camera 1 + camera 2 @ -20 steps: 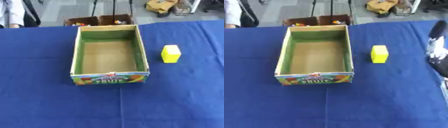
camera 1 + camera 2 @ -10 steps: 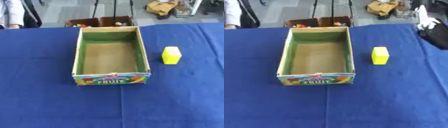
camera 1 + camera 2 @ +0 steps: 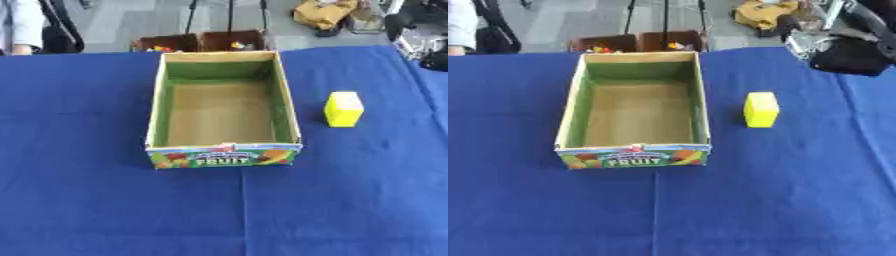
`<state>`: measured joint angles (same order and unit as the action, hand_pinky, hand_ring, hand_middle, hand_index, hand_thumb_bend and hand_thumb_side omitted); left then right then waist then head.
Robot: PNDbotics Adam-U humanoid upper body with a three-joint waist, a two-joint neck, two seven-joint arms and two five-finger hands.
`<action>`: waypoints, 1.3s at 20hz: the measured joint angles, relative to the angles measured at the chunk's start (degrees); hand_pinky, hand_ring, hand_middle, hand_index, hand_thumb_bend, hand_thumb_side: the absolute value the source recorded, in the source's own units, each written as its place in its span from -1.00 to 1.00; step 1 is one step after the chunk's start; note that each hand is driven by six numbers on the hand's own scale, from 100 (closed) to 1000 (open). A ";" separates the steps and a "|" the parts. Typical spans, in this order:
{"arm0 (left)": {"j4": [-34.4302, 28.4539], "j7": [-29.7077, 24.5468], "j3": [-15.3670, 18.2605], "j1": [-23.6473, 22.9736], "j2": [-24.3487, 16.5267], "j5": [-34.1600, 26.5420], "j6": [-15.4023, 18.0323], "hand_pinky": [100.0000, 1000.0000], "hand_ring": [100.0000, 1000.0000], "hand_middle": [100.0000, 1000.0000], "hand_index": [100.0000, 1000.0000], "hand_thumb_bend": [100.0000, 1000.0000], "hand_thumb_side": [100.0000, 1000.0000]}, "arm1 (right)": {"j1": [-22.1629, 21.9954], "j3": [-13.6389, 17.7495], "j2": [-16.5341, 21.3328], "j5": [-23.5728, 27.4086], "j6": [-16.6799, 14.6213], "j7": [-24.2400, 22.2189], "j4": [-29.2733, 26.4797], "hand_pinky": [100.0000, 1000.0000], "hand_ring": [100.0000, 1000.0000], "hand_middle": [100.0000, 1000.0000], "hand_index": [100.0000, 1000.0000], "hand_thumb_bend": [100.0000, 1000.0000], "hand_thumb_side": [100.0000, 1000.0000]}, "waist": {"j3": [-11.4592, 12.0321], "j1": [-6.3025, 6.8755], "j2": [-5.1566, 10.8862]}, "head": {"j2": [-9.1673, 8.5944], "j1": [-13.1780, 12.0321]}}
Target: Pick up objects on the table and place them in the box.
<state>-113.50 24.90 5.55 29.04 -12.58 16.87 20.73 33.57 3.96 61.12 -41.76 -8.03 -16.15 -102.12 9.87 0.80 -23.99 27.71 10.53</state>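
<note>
Only the right robot hand shows, at the upper right corner — a bulky black shell, matte and rounded, with pale silver-grey metal parts along its upper left side. Thin light struts or fingers stick out there — too blurred to make out further.

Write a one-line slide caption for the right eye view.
An empty fruit box sits on the blue table, a yellow block to its right, the right robot hand entering top right.
</note>
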 measured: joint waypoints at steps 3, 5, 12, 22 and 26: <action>0.00 -0.11 -0.03 -0.03 0.00 -0.07 -0.03 -0.07 0.55 0.67 0.81 -1.00 1.00 | 1.42 -0.85 0.47 0.08 -1.88 -4.31 3.12 0.44 0.72 0.65 0.89 -0.52 1.00 | 0.08 -0.27 0.01 | 0.00 0.04; 0.00 -0.17 -0.04 -0.04 -0.01 -0.14 -0.07 -0.07 0.55 0.67 0.81 -1.00 1.00 | 2.04 -1.23 0.66 0.55 -2.85 -6.85 4.94 0.46 0.73 0.65 0.91 -0.24 0.83 | 0.21 -0.28 0.02 | 0.00 0.05; 0.00 -0.39 -0.07 -0.04 -0.01 -0.20 -0.06 -0.08 0.55 0.67 0.81 -1.00 1.00 | 3.56 -2.40 0.67 5.29 -4.75 -17.25 9.46 0.47 0.79 0.70 0.99 0.06 0.46 | 0.33 -0.54 0.02 | -0.02 0.22; 0.00 -0.69 -0.38 0.00 -0.01 -0.32 -0.09 -0.08 0.55 0.67 0.81 -1.00 1.00 | 6.45 -5.87 0.55 10.67 -1.01 -27.35 13.10 0.37 0.73 0.70 1.00 -0.05 -0.15 | 0.73 -0.59 0.02 | -0.04 0.79; 0.00 -0.73 -0.39 0.00 0.00 -0.50 -0.12 -0.08 0.55 0.67 0.81 -1.00 1.00 | 8.20 -7.35 -0.48 12.18 0.56 -29.10 14.58 0.39 0.72 0.68 1.00 -0.08 -0.21 | 0.74 -0.63 0.02 | -0.04 1.01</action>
<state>-113.50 24.18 5.16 29.05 -12.59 16.37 20.61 41.77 -3.40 60.64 -29.58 -7.47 -45.25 -87.54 10.61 0.18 -23.96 27.67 11.54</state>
